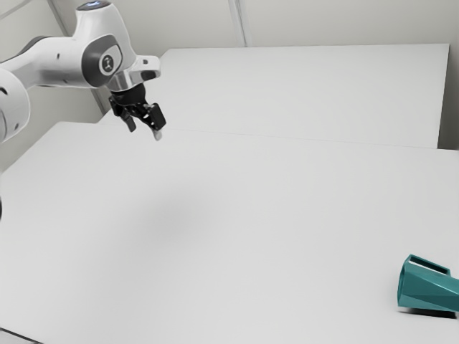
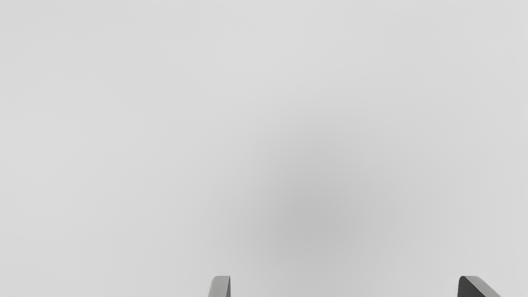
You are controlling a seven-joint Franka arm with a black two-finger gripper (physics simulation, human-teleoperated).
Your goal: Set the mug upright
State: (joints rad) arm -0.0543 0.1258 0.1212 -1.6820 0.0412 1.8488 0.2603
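- The gripper (image 1: 145, 131) hangs in the air above the white table (image 1: 237, 236), its two fingers (image 2: 218, 288) spread wide, with nothing between them
- The teal mug (image 1: 429, 288) lies on its side on the table, well apart from the far edge, partly cut by the exterior view's right border

My black two-finger gripper (image 1: 145, 131) looks pretty matt, with smooth grey fingertips (image 2: 219, 286). My white-shelled, rounded arm (image 1: 61, 63) has that smooth, slightly glossy plastic look. The teal faceted mug (image 1: 424, 291) seems smooth, material's anyone's call, and the pale grey tabletop (image 1: 251, 215) is smooth and matt.
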